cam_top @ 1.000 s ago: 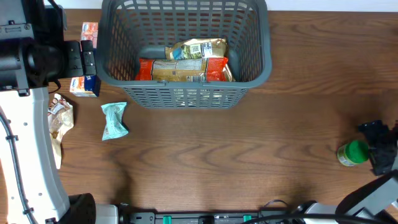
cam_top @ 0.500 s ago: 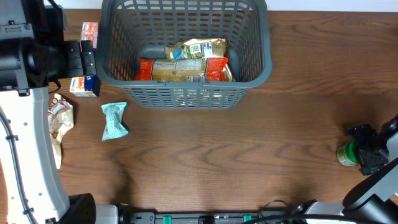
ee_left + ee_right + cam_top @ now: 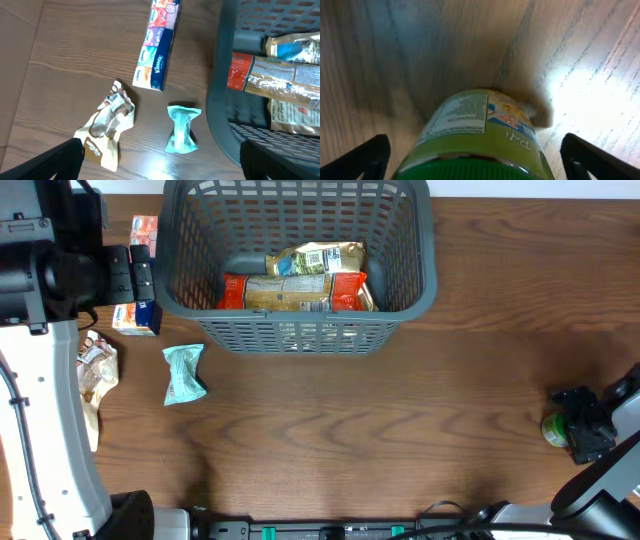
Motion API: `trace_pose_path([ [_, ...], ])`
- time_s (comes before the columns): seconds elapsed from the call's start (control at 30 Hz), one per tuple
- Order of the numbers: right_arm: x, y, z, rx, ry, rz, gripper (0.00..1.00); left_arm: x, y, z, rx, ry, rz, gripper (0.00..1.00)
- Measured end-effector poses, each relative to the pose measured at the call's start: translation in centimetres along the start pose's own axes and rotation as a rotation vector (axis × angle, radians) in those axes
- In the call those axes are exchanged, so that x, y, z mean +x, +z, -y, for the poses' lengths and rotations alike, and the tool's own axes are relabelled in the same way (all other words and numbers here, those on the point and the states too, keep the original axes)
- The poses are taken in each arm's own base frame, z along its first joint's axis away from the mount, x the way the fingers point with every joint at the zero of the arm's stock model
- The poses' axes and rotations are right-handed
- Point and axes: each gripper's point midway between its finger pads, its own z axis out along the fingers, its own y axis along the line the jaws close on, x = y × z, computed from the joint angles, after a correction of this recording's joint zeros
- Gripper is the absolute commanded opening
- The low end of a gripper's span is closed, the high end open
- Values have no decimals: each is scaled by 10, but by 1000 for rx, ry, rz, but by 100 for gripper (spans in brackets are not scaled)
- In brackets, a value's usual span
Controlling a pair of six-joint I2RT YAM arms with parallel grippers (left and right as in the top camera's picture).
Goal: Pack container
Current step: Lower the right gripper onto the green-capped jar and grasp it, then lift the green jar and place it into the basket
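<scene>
**Q:** Where does the basket stand, and what does it hold?

**A:** The grey-blue slotted basket (image 3: 300,335) stands at the far side of the wooden table (image 3: 400,410), about mid-width. On its floor lie a red-ended packet (image 3: 296,292) and, just beyond and touching it, a gold packet (image 3: 318,258).

**Q:** What lies outside it?

**A:** To its left are three things. A teal packet (image 3: 184,373) is near the front left corner. A crumpled brown-and-white wrapper (image 3: 97,370) lies further left. A blue, orange and white tissue pack (image 3: 137,317) lies beyond those two. At the near right edge of the table, well apart from the basket, is a jar (image 3: 553,429) with a green lid.

**Q:** How do the tools stand?

**A:** The left gripper (image 3: 143,277) hangs just left of the basket, above the tissue pack. Its wrist view shows the fingers spread wide with nothing between them but the table and the things on it far below. The right gripper (image 3: 578,426) is at the jar. Its fingers (image 3: 367,152) are parted on either side of the label, and a gap is visible at each side.
</scene>
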Motion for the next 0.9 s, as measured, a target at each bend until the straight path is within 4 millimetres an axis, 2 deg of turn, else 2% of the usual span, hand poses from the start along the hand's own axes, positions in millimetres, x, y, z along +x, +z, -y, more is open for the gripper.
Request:
trace_pose_path([
  [0.17,-1,-2,-2,-10,3,5,37,0,0,0,0,0,0,99],
  [0.23,-1,-2,-1,-6,-2,3,20,0,0,0,0,0,0,99],
  [0.27,0,-2,-1,-5,-2,0,6,0,0,0,0,0,0,99],
  [0.3,1,-2,-1,-3,-3,-4,1,0,0,0,0,0,0,98],
  [0.47,14,-9,-1,23,-41,-62,1,0,0,0,0,0,0,99],
  [0.57,11,-26,-24,2,-138,-48,1,0,0,0,0,0,0,99],
  [0.7,-7,-79,-89,-99,-337,67,1,0,0,0,0,0,-1,99],
  [0.77,-12,-122,-131,-175,-456,149,1,0,0,0,0,0,-1,99],
  [0.83,-10,-160,-160,-235,-546,214,1,0,0,0,0,0,-1,99],
  [0.9,-3,-205,-191,-308,-648,291,1,0,0,0,0,0,-1,99],
])
